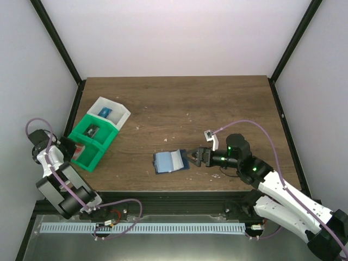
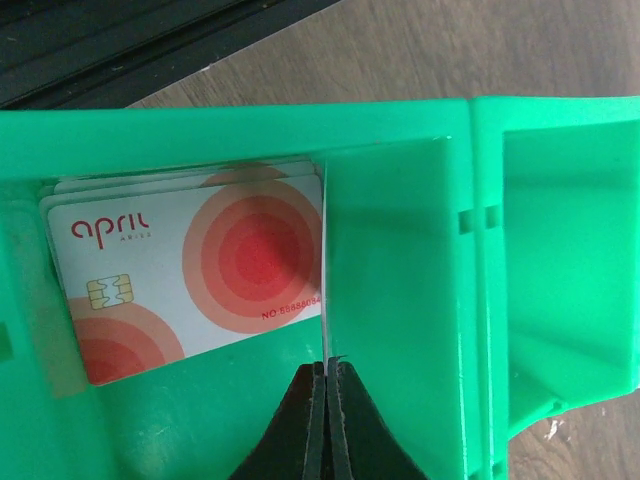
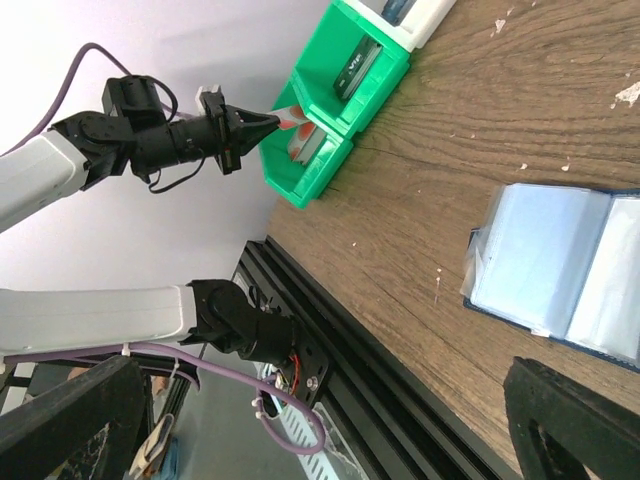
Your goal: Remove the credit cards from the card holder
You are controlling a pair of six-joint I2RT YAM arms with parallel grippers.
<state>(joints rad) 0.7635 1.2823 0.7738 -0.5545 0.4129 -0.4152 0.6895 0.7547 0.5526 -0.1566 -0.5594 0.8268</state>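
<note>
The card holder (image 1: 170,161) lies open and flat on the table, its pale blue panels facing up (image 3: 560,265). My right gripper (image 1: 192,158) stands open at the holder's right edge, with both dark fingers (image 3: 575,420) low in the right wrist view and nothing between the jaws. My left gripper (image 1: 73,148) is shut on a credit card, seen edge-on as a thin white line (image 2: 325,260), over the near compartment of the green bin (image 2: 400,300). More credit cards (image 2: 190,265) lie stacked in that compartment, white with red-orange circles.
The green bin (image 1: 92,142) sits at the table's left edge with a white bin (image 1: 113,111) joined behind it. A dark item (image 1: 92,130) lies in the green bin's middle compartment and a blue one in the white bin. A black rail (image 3: 400,400) runs along the near edge.
</note>
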